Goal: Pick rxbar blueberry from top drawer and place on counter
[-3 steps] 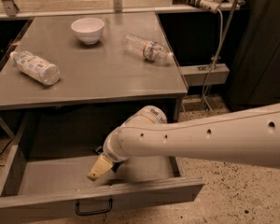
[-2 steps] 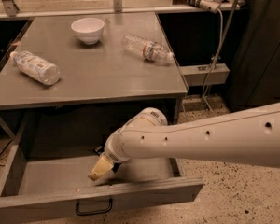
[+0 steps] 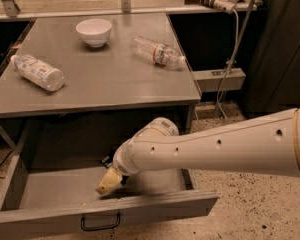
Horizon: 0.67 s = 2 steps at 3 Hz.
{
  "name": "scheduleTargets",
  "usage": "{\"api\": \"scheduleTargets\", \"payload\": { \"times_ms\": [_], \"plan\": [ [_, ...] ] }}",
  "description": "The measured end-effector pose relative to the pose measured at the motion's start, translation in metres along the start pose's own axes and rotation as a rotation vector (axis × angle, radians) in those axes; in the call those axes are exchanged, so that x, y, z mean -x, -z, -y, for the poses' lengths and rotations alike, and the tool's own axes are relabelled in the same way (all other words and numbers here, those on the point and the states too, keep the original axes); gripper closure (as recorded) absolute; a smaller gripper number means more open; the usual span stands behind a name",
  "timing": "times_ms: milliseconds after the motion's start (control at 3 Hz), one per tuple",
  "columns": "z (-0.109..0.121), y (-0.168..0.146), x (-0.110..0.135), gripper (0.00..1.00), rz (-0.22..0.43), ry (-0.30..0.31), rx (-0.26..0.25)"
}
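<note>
A grey metal counter (image 3: 105,81) stands directly above the top drawer (image 3: 50,191), which is pulled well out. A white bowl (image 3: 93,32), a bottle (image 3: 38,72) and a second bottle (image 3: 157,52) lie on that surface above the drawer. The gripper (image 3: 108,183) is lowered inside the top drawer, near the middle of its floor and close behind its front panel. Whether it is spread or closed cannot be told from this angle. What appears to be the rxbar blueberry (image 3: 105,160) is seen as a small dark shape on the drawer floor, towards the drawer's back and partly hidden by the wrist.

The grasp is judged not yet secured. To be done well, the gripper should be brought over the bar, aligned across its narrow side and lowered almost to the drawer floor, so that the thin wrapper is pinched rather than pushed away. On the lift, the drawer's front panel and the edge above the drawer should be cleared.
</note>
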State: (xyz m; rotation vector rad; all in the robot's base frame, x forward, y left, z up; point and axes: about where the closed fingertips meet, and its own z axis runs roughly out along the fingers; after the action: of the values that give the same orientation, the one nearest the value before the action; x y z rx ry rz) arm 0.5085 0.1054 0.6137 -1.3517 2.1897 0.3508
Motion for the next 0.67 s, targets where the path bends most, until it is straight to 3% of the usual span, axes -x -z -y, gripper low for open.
{"api": "scheduleTargets", "payload": {
  "times_ms": [667],
  "plan": [
    [0.0004,-0.0208,-0.0118,0.00,-0.035,-0.013,0.027]
  ]
}}
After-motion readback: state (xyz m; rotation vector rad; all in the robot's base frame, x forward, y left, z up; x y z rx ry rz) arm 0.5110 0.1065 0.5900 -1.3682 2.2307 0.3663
